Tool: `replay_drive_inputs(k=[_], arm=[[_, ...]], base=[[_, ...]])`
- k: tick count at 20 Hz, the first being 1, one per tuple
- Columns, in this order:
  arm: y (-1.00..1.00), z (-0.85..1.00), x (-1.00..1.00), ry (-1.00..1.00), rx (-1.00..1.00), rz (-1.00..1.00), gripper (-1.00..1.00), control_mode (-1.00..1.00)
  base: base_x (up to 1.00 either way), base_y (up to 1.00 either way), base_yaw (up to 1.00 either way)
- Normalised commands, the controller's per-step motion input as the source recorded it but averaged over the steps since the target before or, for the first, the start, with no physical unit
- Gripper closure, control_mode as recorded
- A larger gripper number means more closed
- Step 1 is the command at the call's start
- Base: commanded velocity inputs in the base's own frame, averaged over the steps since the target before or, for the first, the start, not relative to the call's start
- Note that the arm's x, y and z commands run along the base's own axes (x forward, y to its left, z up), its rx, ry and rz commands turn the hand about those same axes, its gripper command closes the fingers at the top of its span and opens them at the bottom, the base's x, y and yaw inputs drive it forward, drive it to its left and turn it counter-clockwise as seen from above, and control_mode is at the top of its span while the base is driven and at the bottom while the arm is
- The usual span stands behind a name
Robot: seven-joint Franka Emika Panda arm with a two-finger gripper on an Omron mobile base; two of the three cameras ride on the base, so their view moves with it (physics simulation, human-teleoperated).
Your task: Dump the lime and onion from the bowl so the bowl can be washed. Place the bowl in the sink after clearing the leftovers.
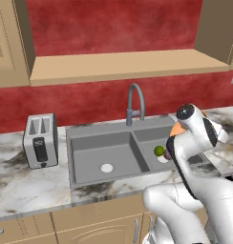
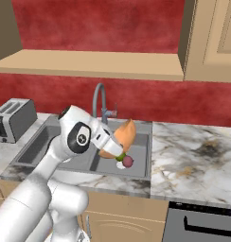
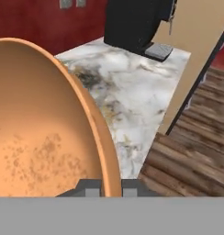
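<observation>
Grip: two-finger gripper (image 3: 106,187) pinches the glossy orange-tan bowl's (image 2: 121,137) rim; tipped steeply above the grey double-basin sink (image 1: 90,155)
Risk: green lime (image 1: 159,151) and purple-red onion (image 2: 128,161) lie in the sink's right basin; lowering the bowl could land on them

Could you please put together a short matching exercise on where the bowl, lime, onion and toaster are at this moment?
Things:
1. bowl
2. lime
3. onion
4. toaster

Places or states:
A. standing on the counter, left of the sink
B. green, in the right basin
C. tipped on edge, held by the claw
D. dark purple-red, in the right basin

Pairs: 1-C, 2-B, 3-D, 4-A
</observation>
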Motion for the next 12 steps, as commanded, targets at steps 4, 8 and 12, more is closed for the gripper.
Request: replay_drive_inputs(k=[4,8,12], arm=[[0.34,0.30,-0.80,0.00,0.37,0.05,1.00,-1.00],[0.50,0.36,-0.50,0.00,0.40,0.04,1.00,-1.00],[0.62,0.31,-0.30,0.00,0.39,0.03,1.00,-1.00]], base=[[0.00,0.00,0.00],[0.00,0.00,0.00],[0.00,0.00,0.00]])
